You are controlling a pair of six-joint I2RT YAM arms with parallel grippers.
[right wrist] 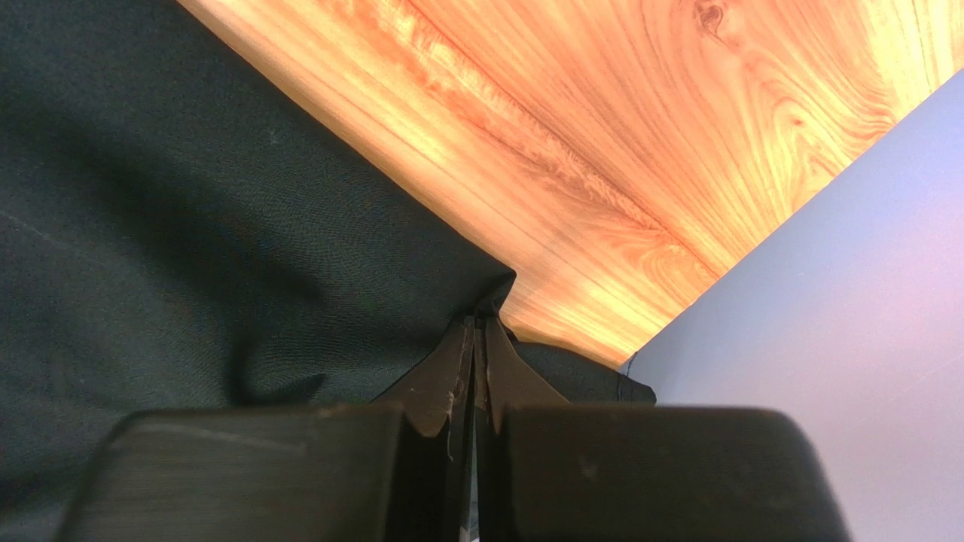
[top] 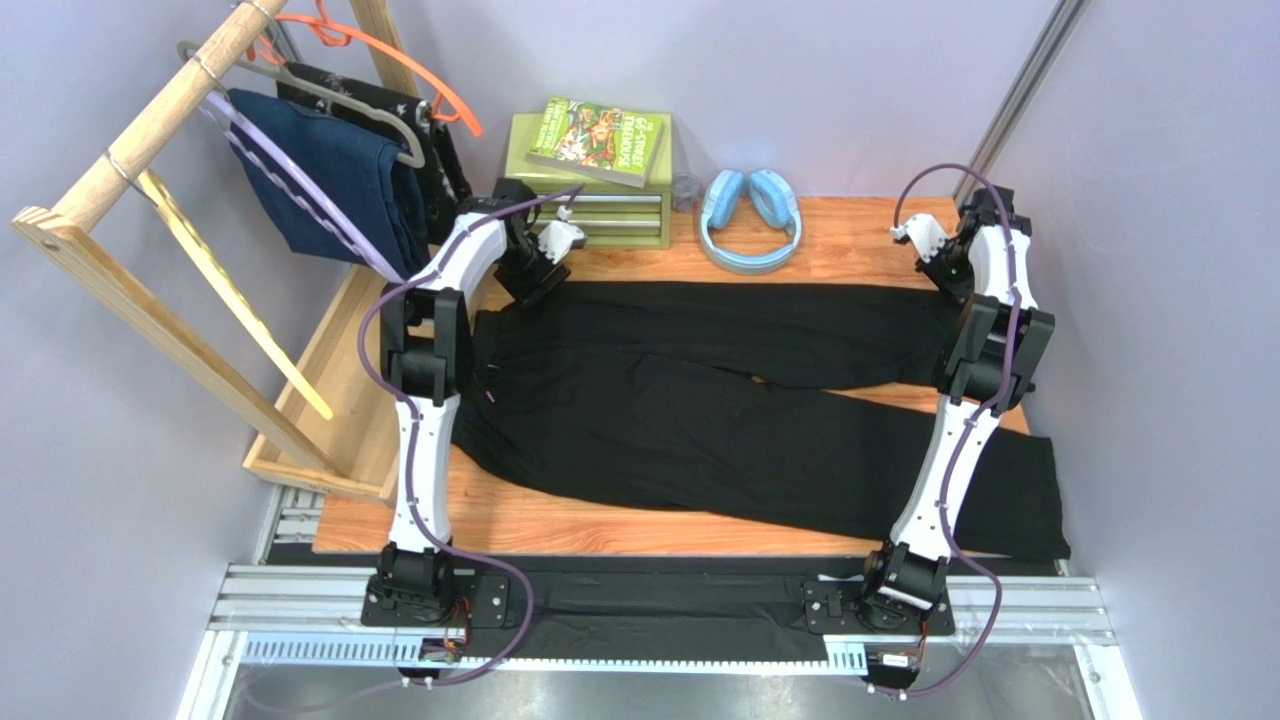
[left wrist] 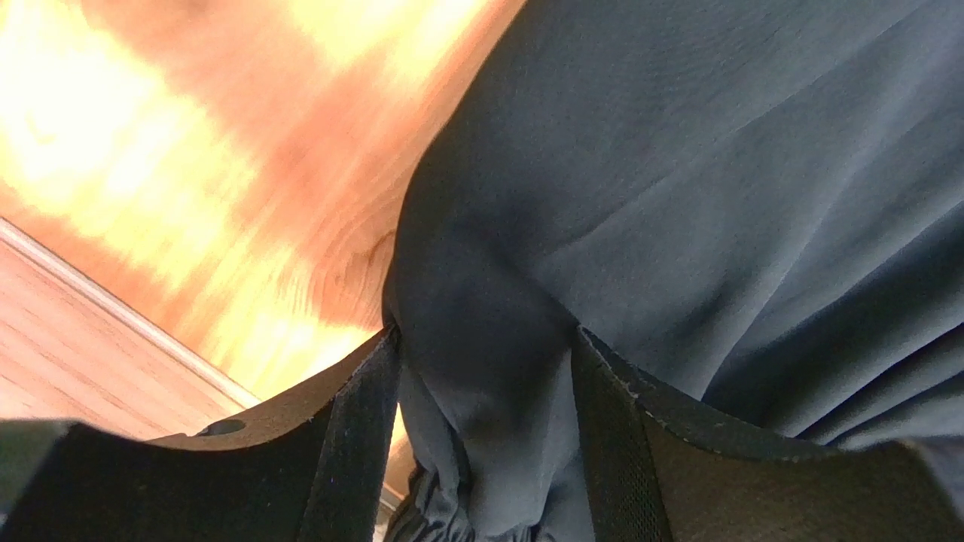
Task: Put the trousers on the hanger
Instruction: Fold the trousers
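At the far left corner of the tabletop, the left gripper is part open around a bunched fold of the trousers. Its jaws are standing somewhat apart, with gathered waistband cloth filling the gap. At the far right corner, the right gripper is pinching a hem corner, its jaws pressed together on the thin cloth.

Between the two grippers, the trousers are lying flat on the table, with their long axis running from the left edge to the right edge and the waist at the left. One leg is stretching along the far side to the right gripper. The other is slanting toward the near right corner and appears to be hanging over the edge there.

Beyond the left edge, the hanger is hanging on a wooden rack, sloping down toward the far left corner. It lies to the left of both grippers, and the left arm is much the nearer. Any carry therefore looks to be heading leftward, waist end first.

By count, there is one pair of trousers with two legs. Four hangers are showing: this lavender one, an orange hanger, a yellow hanger, and a grey hanger bearing a navy garment. Along the far edge, one book and one pair of headphones are resting.
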